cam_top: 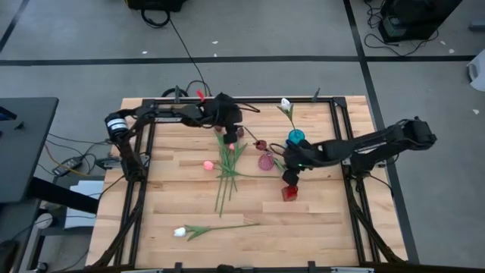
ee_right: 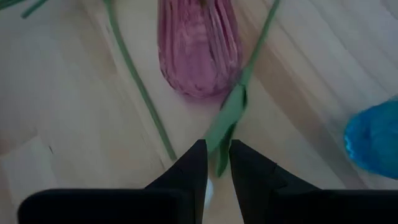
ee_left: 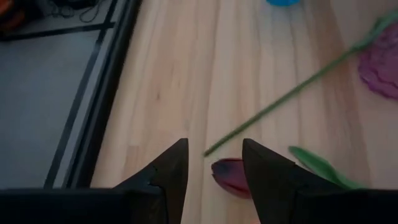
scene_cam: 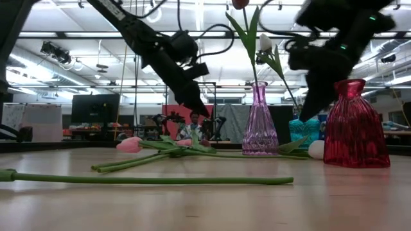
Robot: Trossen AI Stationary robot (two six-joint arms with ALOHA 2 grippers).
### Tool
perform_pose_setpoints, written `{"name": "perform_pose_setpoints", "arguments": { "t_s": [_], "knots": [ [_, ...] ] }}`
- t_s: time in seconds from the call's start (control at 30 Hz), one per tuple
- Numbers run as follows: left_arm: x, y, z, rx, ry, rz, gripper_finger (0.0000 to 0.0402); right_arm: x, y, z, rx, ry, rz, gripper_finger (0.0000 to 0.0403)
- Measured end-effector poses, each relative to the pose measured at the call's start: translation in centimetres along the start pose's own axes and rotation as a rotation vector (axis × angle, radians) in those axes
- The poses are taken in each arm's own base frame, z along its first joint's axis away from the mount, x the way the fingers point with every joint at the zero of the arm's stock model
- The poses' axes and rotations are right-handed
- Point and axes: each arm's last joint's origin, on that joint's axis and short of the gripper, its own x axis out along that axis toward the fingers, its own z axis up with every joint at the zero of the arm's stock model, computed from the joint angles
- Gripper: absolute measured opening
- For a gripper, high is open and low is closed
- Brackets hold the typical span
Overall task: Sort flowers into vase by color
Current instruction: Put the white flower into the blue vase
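Three vases stand right of centre: teal point(cam_top: 295, 136) with a white tulip point(cam_top: 286, 104) in it, pink point(cam_top: 265, 161) with a maroon-headed tulip point(scene_cam: 241, 3), and red point(cam_top: 289, 192). A bundle of loose flowers point(cam_top: 227, 171) lies mid-table, and a white tulip point(cam_top: 179, 232) lies alone toward the near edge. My left gripper point(ee_left: 214, 142) hangs open above a maroon tulip head point(ee_left: 229, 177) lying on the wood and does not touch it. My right gripper point(ee_right: 217, 143) is between the pink and red vases, part open above a flower's green stem. Above a tulip's green stem, at a leaf point(ee_right: 222, 134), my right gripper has a gap between its two fingers, which slant down from the table's right. A white head point(ee_right: 208, 186) shows just behind the fingertips. The stem runs away from the fingers, past the pink vase point(ee_right: 199, 50).
A thin green stem point(ee_left: 280, 102) lies slantwise on the wood beyond my left gripper. A black frame point(cam_top: 140, 152) runs around the table's edges. The near half of the table holds only the lone white tulip, the red vase and the bundle's stem ends. Beyond the table, a person point(scene_cam: 192, 122) sits far off in the room.
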Motion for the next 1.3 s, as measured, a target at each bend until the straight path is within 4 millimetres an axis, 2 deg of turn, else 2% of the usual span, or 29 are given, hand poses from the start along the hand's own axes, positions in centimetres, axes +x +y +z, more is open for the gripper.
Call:
{"name": "perform_pose_setpoints", "arguments": {
  "t_s": [0.1, 0.27, 0.43, 0.63, 0.77, 0.87, 1.13, 1.2, 1.3],
  "knots": [
    [-1.2, -0.7, 0.1, -0.03, -0.013, 0.004, 0.0155, 0.4, 0.6, 1.7, 0.014, 0.066, 0.006, 0.0083],
    [-2.5, -2.6, -0.3, -0.02, -0.028, -0.022, 0.0155, 1.8, 1.4, 3.2, 0.016, 0.177, 0.027, 0.0094],
    [-3.4, -4.0, -1.6, 0.002, -0.044, -0.001, 0.0155, 2.9, 1.2, 3.1, 0.058, 0.279, 0.045, 0.0117],
    [-3.8, -4.5, -2.4, 0.002, -0.03, 0.013, 0.0155, 3.2, 0.9, 2.5, 0.09, 0.324, -0.004, 0.0153],
    [-3.8, -4.5, -2.6, 0.007, -0.016, 0.01, 0.0155, 3.2, 0.6, 1.9, 0.095, 0.343, -0.02, 0.0164],
    [-3.8, -4.6, -2.7, 0.012, -0.004, 0.007, 0.0155, 2.5, 0.3, 1.7, 0.09, 0.344, -0.025, 0.0163],
    [-3.8, -4.5, -2.7, 0.013, -0.001, 0.007, 0.0155, -1.6, -0.4, 2.4, 0.086, 0.162, -0.044, 0.0162],
    [-3.8, -4.6, -2.8, 0.012, 0.004, 0.005, 0.0155, -2.1, -0.6, 1.8, 0.086, 0.123, -0.041, 0.0162],
    [-3.8, -4.6, -2.8, 0.011, 0.002, 0.005, 0.0155, -1.9, -1.1, 0.3, 0.127, 0.096, 0.019, 0.0161]
  ]
}}
